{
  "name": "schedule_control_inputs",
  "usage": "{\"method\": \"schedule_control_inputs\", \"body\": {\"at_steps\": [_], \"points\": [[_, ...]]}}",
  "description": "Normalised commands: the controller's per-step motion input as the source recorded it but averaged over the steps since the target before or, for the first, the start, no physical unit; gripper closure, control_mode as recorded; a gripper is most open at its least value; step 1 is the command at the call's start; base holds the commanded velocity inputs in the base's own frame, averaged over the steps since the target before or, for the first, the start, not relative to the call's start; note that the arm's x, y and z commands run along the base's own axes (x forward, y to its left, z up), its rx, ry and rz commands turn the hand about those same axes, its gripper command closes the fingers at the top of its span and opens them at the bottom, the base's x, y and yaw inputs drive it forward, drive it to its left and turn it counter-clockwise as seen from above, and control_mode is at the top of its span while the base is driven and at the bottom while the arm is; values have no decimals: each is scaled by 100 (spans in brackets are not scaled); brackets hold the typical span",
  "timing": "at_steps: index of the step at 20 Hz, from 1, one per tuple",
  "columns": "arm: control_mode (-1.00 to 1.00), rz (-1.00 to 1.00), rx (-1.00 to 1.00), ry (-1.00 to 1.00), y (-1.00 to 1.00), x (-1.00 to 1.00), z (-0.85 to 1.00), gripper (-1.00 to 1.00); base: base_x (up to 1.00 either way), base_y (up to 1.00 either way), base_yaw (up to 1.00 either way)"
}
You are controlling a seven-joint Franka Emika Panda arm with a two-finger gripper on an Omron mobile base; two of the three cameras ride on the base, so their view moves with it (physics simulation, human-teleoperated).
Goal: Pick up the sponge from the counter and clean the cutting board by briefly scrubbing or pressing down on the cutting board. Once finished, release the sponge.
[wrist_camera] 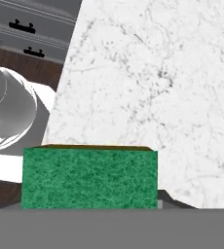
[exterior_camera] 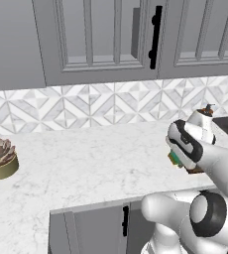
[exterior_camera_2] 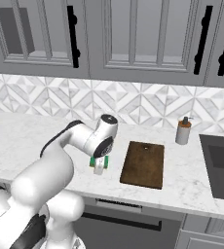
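Two base cameras sit behind the arm, one to each side, both looking forward and down at the counter (exterior_camera_2: 31, 141) and backsplash (exterior_camera: 86, 106); both take in the soap bottle (exterior_camera_2: 183, 131). The hand view looks along the gripper, very close on the sponge (wrist_camera: 89, 177), probably facing steeply down at the marble
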Motion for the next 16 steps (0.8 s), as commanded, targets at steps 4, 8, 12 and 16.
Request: {"method": "schedule_control_inputs", "body": {"at_steps": [4, 8, 12, 16], "points": [[-100, 4, 0, 0, 64, 45, 0, -100, 0, 0, 0], [-100, 3, 0, 0, 33, 46, 0, -100, 0, 0, 0], [-100, 3, 1, 3, 3, 38, 0, -100, 0, 0, 0], [-100, 10, 4, 13, 0, 32, 5, -100, 0, 0, 0]]}}
